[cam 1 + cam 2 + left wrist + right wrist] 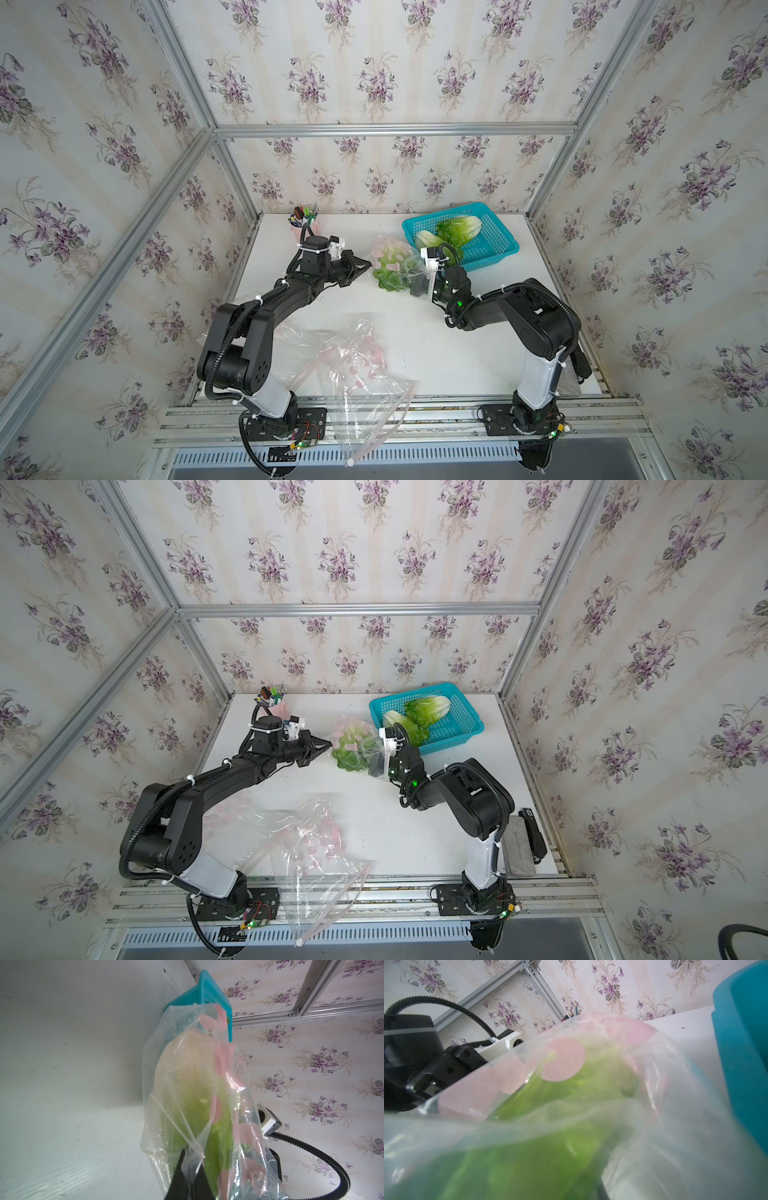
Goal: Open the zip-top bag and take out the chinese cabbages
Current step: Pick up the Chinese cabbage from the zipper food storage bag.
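Holding: left gripper [368, 264] pinched the zip-top bag's [392, 252] thin skin at one end.
Other end: right gripper [419, 286] was pressed together; what it held I could not tell.
Cabbages: one cabbage [386, 279] sat inside the bag, two cabbages [459, 230] lay in the blue basket [496, 243].
Tip: a slow pull seemed best, so nothing ripped.

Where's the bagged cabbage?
The cabbage, in its bag, is mid-table in both top views, between the left pincer and right pincer, left of the blue basket.
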Robot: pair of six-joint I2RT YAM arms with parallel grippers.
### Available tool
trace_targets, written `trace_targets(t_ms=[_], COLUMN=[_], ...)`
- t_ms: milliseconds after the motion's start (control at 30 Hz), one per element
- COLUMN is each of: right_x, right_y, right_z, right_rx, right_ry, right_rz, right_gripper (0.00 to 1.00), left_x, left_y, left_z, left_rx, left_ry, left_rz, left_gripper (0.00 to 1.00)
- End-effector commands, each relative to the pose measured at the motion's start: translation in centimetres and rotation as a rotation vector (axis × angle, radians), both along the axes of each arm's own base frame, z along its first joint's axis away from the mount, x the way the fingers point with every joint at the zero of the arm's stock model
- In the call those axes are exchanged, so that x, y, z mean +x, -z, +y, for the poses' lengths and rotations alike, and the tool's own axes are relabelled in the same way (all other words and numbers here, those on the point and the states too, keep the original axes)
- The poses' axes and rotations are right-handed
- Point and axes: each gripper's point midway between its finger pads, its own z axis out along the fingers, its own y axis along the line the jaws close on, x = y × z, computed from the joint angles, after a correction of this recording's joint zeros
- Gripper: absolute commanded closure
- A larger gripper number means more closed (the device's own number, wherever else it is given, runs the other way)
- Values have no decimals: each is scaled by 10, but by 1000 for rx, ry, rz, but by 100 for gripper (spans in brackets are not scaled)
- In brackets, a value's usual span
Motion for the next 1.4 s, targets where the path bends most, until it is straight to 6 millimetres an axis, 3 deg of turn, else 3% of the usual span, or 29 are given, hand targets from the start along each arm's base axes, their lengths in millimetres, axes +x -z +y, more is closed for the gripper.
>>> trace_targets(t_ms=[0,267,300,367,767,1033,1167,1367], right_x=[-12,-28,-18,-18,-14,-21,-36,-59], right_y=[-11,-2,-1,1,16,4,-3,6], right_z=[3,3,-10,-12,-31,-36,-30,-24], right_rx=[9,5,5,-3,-74,44,91,62], right_ry=[-75,-139,-108,-104,-83,-136,-230,-368], right_rz=[-40,-30,-31,-28,-23,-2,-18,16], right_gripper=[100,100,100,100,100,100,100,100], left_x=[8,7,6,6,9,2,2,9], left_y=[3,24,27,29,19,27,30,22], left_z=[17,62,66,75,111,113,118,128], left_rx=[66,117,116,115,120,142,186,264], left_ry=[-16,-67,-76,-91,-154,-137,-140,-155], left_rz=[-37,3,9,13,-4,0,3,-8], left_gripper=[100,100,100,100,100,100,100,100])
